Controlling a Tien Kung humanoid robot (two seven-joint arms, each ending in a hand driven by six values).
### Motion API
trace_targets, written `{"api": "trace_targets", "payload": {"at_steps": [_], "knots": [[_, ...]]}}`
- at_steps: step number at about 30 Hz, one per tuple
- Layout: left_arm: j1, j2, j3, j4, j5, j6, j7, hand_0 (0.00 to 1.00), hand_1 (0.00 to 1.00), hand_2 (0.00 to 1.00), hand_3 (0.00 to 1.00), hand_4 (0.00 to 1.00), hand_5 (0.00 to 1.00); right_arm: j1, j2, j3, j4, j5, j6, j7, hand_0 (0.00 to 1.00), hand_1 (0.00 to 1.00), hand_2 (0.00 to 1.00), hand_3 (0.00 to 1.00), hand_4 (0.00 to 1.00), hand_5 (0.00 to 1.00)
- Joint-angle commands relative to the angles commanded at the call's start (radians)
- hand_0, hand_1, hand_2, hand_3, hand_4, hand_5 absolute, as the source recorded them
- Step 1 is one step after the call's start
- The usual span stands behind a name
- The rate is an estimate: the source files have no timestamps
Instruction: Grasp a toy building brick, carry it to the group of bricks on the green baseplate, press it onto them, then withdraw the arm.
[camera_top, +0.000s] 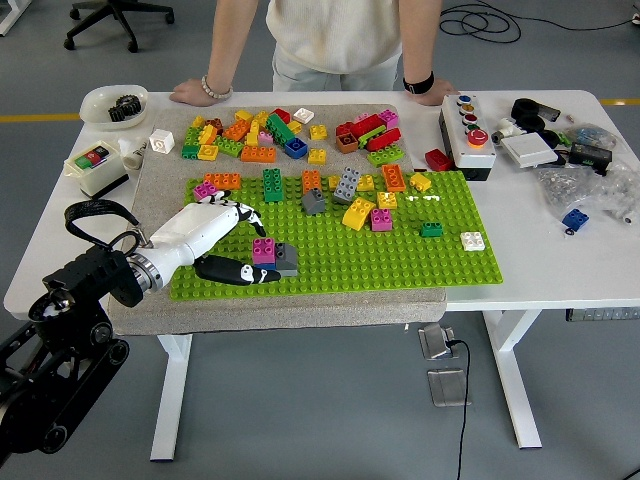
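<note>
White table; on green baseplate (400, 250), open left robot hand (222, 240) touches magenta-topped grey brick group (273, 256).

Even, bright indoor light falls from overhead, with no harsh glare on the white worktop (560, 262). Shadows are soft and short: a faint one lies under the robot hand (215, 240) on the green baseplate (400, 255), and a diffuse one spreads on the floor beneath the worktop. Focus is sharp across the baseplate; small bricks beyond it look slightly soft, and straight edges show little bending
</note>
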Motion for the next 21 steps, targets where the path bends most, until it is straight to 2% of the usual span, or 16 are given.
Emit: {"api": "trace_targets", "payload": {"at_steps": [21], "knots": [[0.005, -0.003, 0.006, 0.017, 0.006, -0.015, -0.002, 0.998, 0.896, 0.87, 0.641, 0.998, 0.763, 0.002, -0.001, 0.002, 0.0, 0.002, -0.001, 0.0, 0.74, 0.64, 0.691, 0.555, 0.812, 0.501]]}}
